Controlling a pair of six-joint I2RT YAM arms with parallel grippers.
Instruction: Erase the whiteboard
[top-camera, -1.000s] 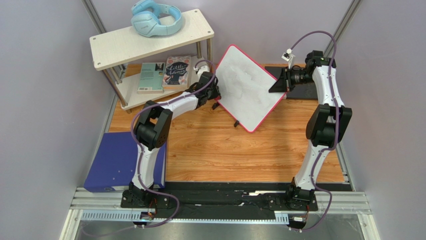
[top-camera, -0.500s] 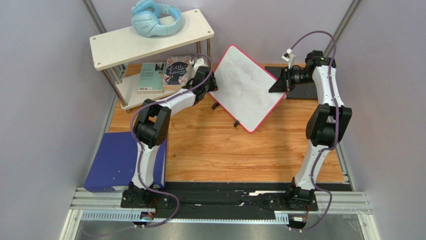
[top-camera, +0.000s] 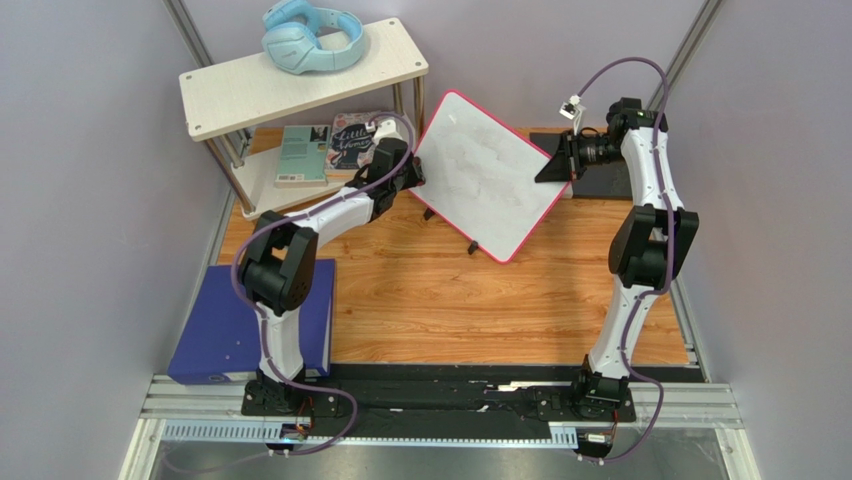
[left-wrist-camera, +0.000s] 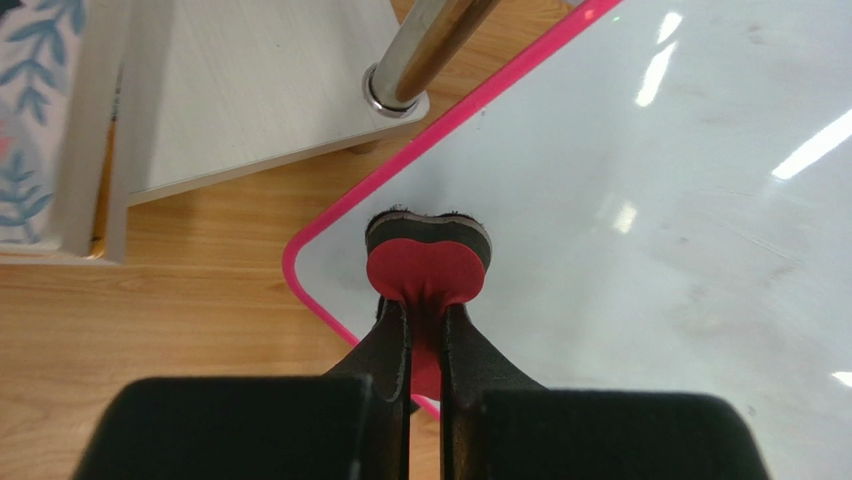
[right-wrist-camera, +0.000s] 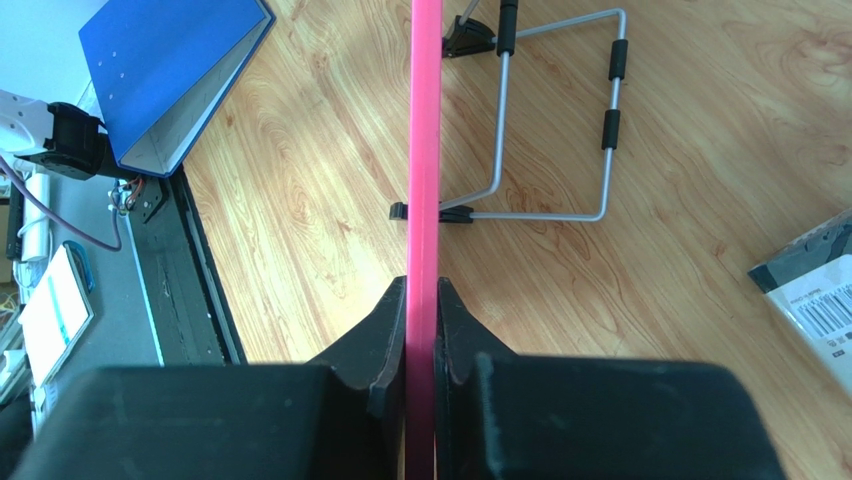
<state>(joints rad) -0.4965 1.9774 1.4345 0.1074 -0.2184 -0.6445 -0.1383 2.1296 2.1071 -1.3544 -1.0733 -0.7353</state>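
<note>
left wrist view: the left gripper (left-wrist-camera: 425, 325) pinches a red eraser pad (left-wrist-camera: 428, 268) at a corner of the whiteboard (left-wrist-camera: 650, 250). the right gripper (right-wrist-camera: 421, 300) clamps its pink rim, holding it tilted over the far side of the table (top-camera: 420, 290). the pad may slip off the edge, or pressure may twist the board loose. since earlier, eraser and board have shifted left.

A robotics lab cell: plain grey walls (top-camera: 90, 200), aluminium rail (top-camera: 190, 405), small wooden tabletop (top-camera: 450, 300).

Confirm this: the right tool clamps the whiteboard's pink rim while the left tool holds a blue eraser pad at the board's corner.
Wrong colour: the eraser pad in the left tool is red, not blue, as the left wrist view shows. The right tool does clamp the whiteboard rim.
</note>
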